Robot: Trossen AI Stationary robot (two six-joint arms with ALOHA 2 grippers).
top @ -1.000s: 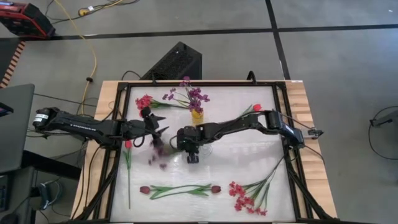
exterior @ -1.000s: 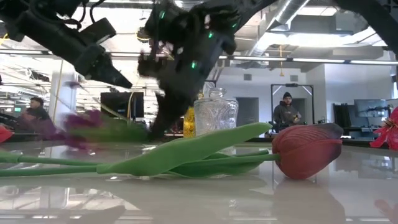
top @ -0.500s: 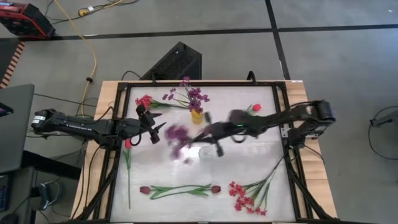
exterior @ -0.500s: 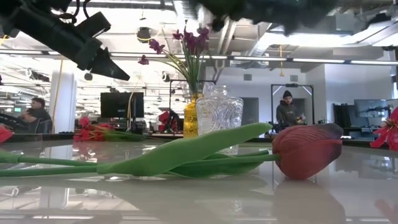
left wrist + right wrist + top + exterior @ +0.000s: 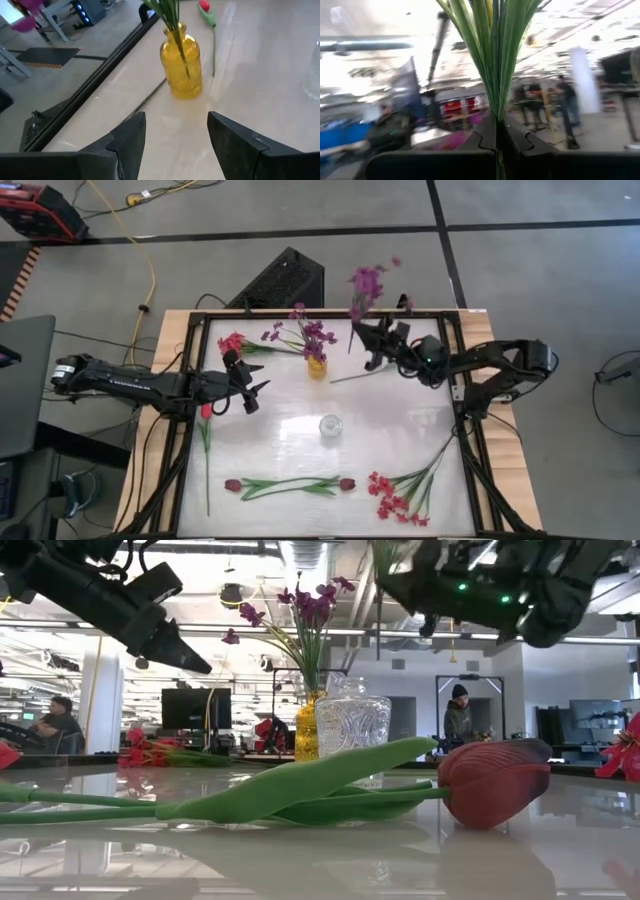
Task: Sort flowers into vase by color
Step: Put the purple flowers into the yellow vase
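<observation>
Grey floor and a black case surround the white worktop [image 5: 390, 430] in the high view, where the right tool [image 5: 372, 345] is seen near the far edge, clamped on a purple sprig [image 5: 364, 283] held up beyond the rim. A yellow vase [image 5: 317, 367] with purple blossoms is placed near the far middle, and a clear glass vase [image 5: 330, 426] stands at the centre. The left tool [image 5: 250, 392] is held with fingers apart over the left side, beside a red-pink sprig [image 5: 232, 343]. Two tulips [image 5: 290, 484] and another red-pink sprig [image 5: 400, 495] lie along the near edge. From the low view, a maroon tulip bud [image 5: 493, 779] is seen close up, with both vases behind. Through the left wrist view, parted fingers [image 5: 127, 140] are seen facing the yellow vase. Through the right wrist view, closed fingers [image 5: 487, 132] are seen gripping green stalks [image 5: 492, 55].
</observation>
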